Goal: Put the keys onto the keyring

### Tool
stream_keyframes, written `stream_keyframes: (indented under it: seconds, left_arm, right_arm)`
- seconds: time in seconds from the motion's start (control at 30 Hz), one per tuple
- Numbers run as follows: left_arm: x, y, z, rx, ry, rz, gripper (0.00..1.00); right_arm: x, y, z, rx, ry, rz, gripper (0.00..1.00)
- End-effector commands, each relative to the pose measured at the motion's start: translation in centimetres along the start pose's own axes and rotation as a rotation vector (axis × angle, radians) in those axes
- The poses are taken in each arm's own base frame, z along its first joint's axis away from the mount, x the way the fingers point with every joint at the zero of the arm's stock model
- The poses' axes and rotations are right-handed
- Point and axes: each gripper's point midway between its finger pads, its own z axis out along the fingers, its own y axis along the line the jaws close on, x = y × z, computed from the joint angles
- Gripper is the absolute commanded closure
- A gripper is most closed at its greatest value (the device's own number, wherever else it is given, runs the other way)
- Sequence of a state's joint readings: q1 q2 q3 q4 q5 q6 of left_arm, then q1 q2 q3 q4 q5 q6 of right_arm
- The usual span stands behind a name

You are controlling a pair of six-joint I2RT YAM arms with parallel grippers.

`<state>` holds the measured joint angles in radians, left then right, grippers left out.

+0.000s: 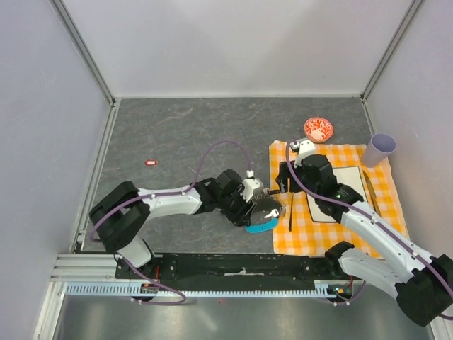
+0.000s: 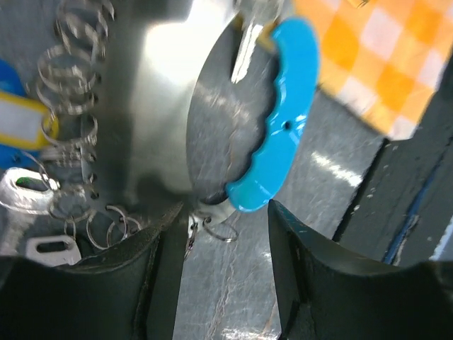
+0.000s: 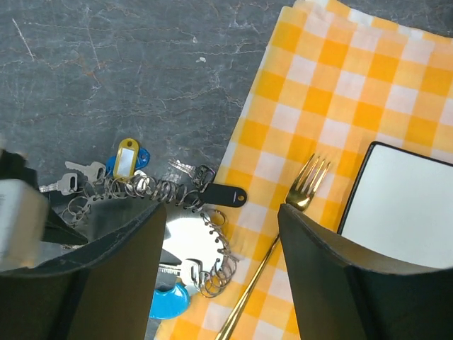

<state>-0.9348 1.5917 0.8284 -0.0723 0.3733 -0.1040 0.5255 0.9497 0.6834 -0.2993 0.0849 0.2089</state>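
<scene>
Hovering with jaws apart, the right gripper [image 3: 221,262] looks down on the keyring [image 3: 152,188], which lies by the worktop's [image 3: 106,71] near edge, just beside the checked cloth [image 3: 354,85]. A black-headed key [image 3: 225,193] lies against its chain, pointing clothward. The left gripper [image 2: 219,276], jaws also apart, seems nearer: the cyan strap [image 2: 279,120] ends just ahead of its gap.

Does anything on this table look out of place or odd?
A small red object lies alone on the grey mat, far left of the keyring and the keys. Nothing looks spilled or damaged.
</scene>
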Motion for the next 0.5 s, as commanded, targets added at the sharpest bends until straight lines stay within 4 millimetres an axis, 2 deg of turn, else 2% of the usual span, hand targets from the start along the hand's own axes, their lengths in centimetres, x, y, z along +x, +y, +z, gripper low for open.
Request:
stream_keyframes:
  seconds: [0.0,0.2,0.3,0.47]
  left_arm:
    - [2.8,1.0,0.1,-0.086,0.135,-0.096,0.44]
    - [7.1,3.3,-0.4,-0.226,0.264,-0.194,0.44]
    - [8.2,3.7,-1.2,-0.237,0.260,-0.288,0.44]
    - [8.8,5.2,-2.8,-0.271,0.216,-0.411,0.44]
  right_arm:
    - [-0.9,0.3,0.7,-0.008,-0.038,0.047,0.27]
    - [0.6,1.4,1.5,-0.066,0.027,0.053,0.25]
    - [1.6,2.5,1.9,-0.126,0.073,0.056,0.24]
    - [3.3,3.4,2.9,-0.175,0.151,0.068,0.24]
